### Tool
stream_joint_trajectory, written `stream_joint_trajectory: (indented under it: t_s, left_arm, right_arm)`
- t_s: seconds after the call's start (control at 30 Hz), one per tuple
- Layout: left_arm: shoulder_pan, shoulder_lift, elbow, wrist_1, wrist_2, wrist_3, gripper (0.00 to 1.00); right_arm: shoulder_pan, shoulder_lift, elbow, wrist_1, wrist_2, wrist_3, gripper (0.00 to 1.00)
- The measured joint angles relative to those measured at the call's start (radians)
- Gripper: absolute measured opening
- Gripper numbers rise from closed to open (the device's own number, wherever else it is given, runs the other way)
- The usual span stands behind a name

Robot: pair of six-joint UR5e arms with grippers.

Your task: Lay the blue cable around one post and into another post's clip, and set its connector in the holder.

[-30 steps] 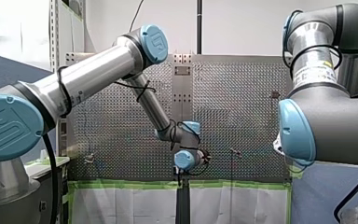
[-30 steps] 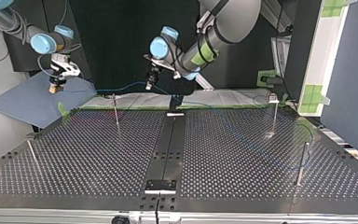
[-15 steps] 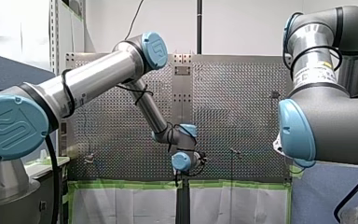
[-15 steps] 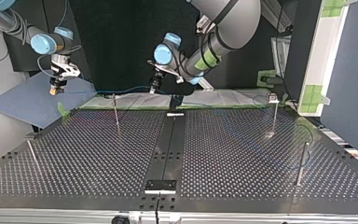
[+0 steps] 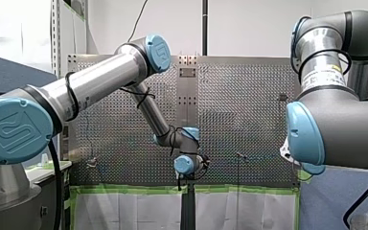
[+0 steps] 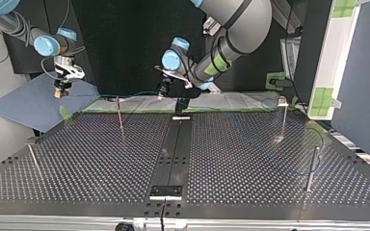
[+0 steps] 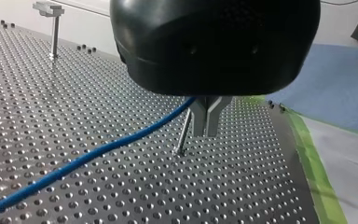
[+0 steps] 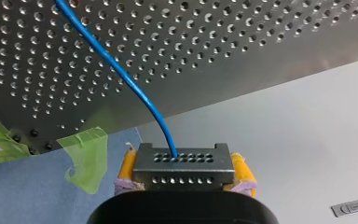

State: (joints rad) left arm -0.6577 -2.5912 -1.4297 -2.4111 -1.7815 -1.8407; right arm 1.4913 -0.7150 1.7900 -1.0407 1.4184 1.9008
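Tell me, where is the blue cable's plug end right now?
The connector is clamped between my right gripper's yellow pads, just off the table's far corner at the top view's left, near the blue sheet.

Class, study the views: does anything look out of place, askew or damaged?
Nothing much. The blue cable runs unkinked from the connector in my right gripper to my left gripper. Only a green tape flap at the table corner looks loosely stuck.
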Motion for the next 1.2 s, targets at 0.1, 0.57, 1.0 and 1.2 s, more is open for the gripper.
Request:
stream_joint_trajectory:
  t_s: [0.1, 0.57, 1.0, 1.2]
  left_arm:
    - [0.002, -0.005, 0.002, -0.002, 0.002, 0.000, 0.05]
    - [0.013, -0.063, 0.070, -0.030, 0.002, 0.001, 0.05]
    - [0.020, -0.062, 0.098, -0.062, 0.002, 0.007, 0.05]
    - [0.013, -0.063, 0.098, -0.077, 0.001, 0.023, 0.05]
  right_arm:
    - [0.000, 0.004, -0.004, 0.002, -0.001, -0.001, 0.00]
    - [0.001, 0.009, -0.013, 0.001, -0.017, -0.002, 0.00]
    - [-0.002, 0.014, -0.021, 0.000, -0.019, 0.000, 0.00]
    - [0.001, 0.015, -0.022, 0.008, -0.015, -0.010, 0.00]
